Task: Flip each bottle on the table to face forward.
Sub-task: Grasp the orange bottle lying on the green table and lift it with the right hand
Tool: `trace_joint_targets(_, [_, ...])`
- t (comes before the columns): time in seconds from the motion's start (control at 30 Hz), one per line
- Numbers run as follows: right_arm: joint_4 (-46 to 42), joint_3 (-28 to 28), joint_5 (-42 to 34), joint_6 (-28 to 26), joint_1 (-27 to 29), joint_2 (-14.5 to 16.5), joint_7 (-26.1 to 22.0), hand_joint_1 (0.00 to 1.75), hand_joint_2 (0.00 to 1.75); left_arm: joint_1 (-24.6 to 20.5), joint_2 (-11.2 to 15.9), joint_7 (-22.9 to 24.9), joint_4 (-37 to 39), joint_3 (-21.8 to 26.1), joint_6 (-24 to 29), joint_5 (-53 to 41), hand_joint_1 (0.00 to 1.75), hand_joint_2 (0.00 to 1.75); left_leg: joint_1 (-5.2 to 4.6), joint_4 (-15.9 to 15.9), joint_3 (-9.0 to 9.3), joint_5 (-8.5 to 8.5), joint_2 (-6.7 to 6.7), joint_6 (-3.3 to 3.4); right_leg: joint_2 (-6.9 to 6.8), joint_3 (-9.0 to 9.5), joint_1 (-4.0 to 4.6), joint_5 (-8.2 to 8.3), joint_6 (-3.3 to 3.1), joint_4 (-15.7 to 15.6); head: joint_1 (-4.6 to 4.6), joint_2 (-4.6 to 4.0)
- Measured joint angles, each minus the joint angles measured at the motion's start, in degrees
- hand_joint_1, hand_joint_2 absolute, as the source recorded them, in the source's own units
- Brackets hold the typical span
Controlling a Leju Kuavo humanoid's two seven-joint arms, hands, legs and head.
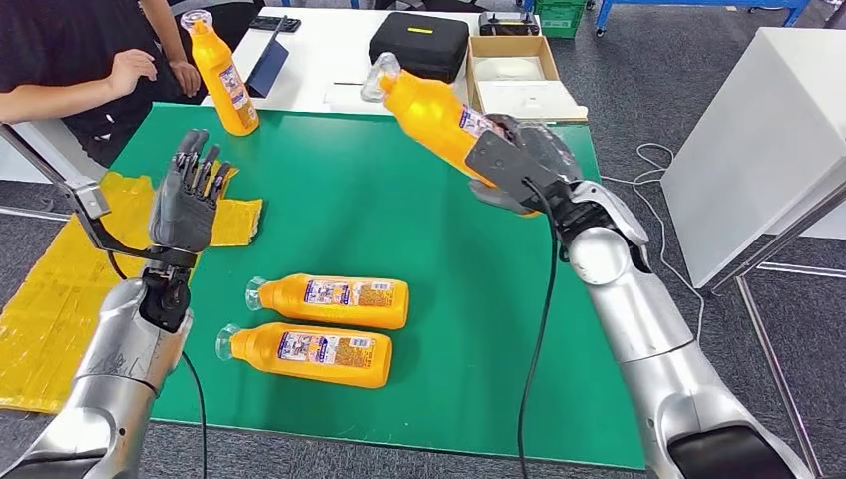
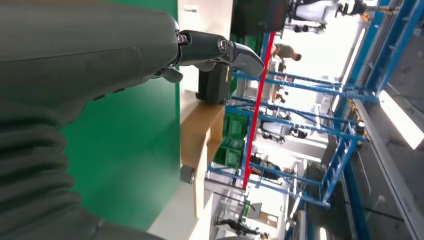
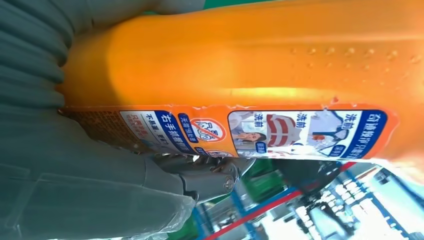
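Note:
My right hand (image 1: pixel 524 165) grips an orange bottle (image 1: pixel 431 112) by its lower body and holds it tilted above the far right of the green mat (image 1: pixel 419 230), cap pointing up and away. Up close, the orange bottle (image 3: pixel 260 60) shows its label strip beside my right hand (image 3: pixel 75 165). Two more orange bottles (image 1: pixel 334 299) (image 1: pixel 311 353) lie flat near the front, caps to the left. A fourth bottle (image 1: pixel 223 78) stands upright at the far left corner. My left hand (image 1: pixel 188 195) hovers open over the mat's left edge, fingers up; the left hand (image 2: pixel 90 55) holds nothing.
A person (image 1: pixel 90 60) sits at the far left by the upright bottle. Yellow cloth (image 1: pixel 60 289) lies left of the mat. Behind are a white table (image 1: pixel 329 40), a black case (image 1: pixel 419 45) and a cardboard box (image 1: pixel 519 75). A white cabinet (image 1: pixel 758 130) stands to the right.

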Motion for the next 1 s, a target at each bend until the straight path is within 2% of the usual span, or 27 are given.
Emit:
trace_joint_targets(0.17, [2.55, 1.68, -1.63, -0.76, -1.14, 2.37, 0.03, 1.73, 1.75, 0.05, -1.05, 0.24, -1.88, -2.84, 0.53, 1.16, 0.0, 1.75, -0.01, 0.0, -0.08, 0.01, 0.06, 0.02, 0.03, -0.03, 0.02, 0.0, 0.01, 0.01, 0.02, 0.0])
trace_joint_targets(0.37, [9.43, 7.22, -2.29, -5.38, -3.43, 11.62, 0.99, 1.72, 1.75, -1.78, -4.69, 0.95, -4.14, -8.5, 5.71, 2.69, 0.0, 1.75, 0.02, 0.0, -0.08, 0.01, 0.06, 0.02, 0.07, -0.09, 0.03, 0.0, 0.0, 0.01, 0.01, 0.0])
trace_joint_targets(0.6, [12.7, 12.36, -2.57, -7.03, -3.39, 19.16, 3.36, 1.75, 1.75, -2.22, -7.15, 2.17, -5.78, -11.27, 7.49, 6.09, 0.0, 1.75, 0.07, -0.01, -0.11, 0.01, 0.08, 0.01, 0.07, -0.17, 0.07, 0.0, 0.0, 0.02, 0.01, 0.0])
trace_joint_targets(0.73, [13.49, 13.41, -3.08, -7.65, -3.42, 20.64, 4.28, 1.75, 1.75, -2.29, -7.63, 2.56, -6.98, -11.63, 8.21, 6.73, 0.0, 1.75, 0.04, -0.01, -0.16, 0.02, 0.02, 0.0, 0.04, -0.17, 0.06, 0.0, 0.0, 0.02, 0.02, 0.0])
trace_joint_targets(1.0, [14.41, 13.63, -3.46, -7.75, -3.58, 21.25, 4.33, 1.73, 1.75, -2.26, -7.65, 2.67, -7.76, -12.2, 8.41, 6.93, 0.0, 1.75, -0.02, 0.02, -0.17, 0.02, 0.02, 0.01, 0.04, -0.16, 0.04, 0.0, 0.01, 0.02, 0.02, 0.0])
